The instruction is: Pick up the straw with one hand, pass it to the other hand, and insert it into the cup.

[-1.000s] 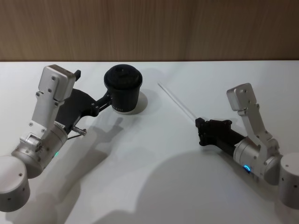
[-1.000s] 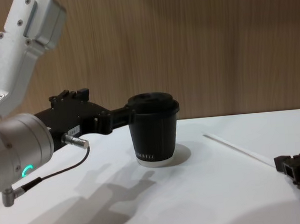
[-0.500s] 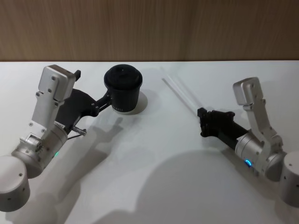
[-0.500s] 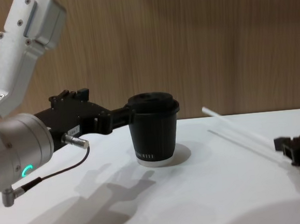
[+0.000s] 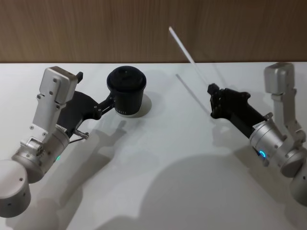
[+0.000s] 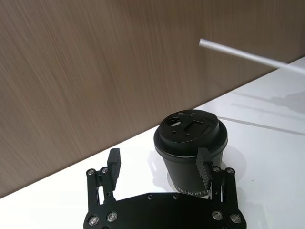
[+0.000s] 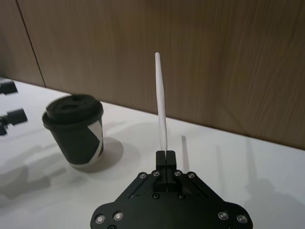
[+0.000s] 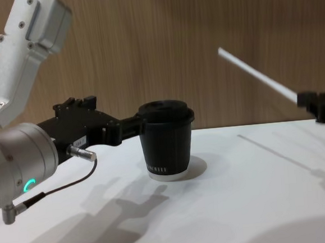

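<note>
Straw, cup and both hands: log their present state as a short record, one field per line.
straw: held at one end by the right hand, in the air clear of the table, tilted, free end up toward the wall
right hand: shut on the straw, over the table's right side
left hand: open, at the side of the cup; contact unclear
cup: upright on the table, lid on, no straw in it
handover: not yet done
</note>
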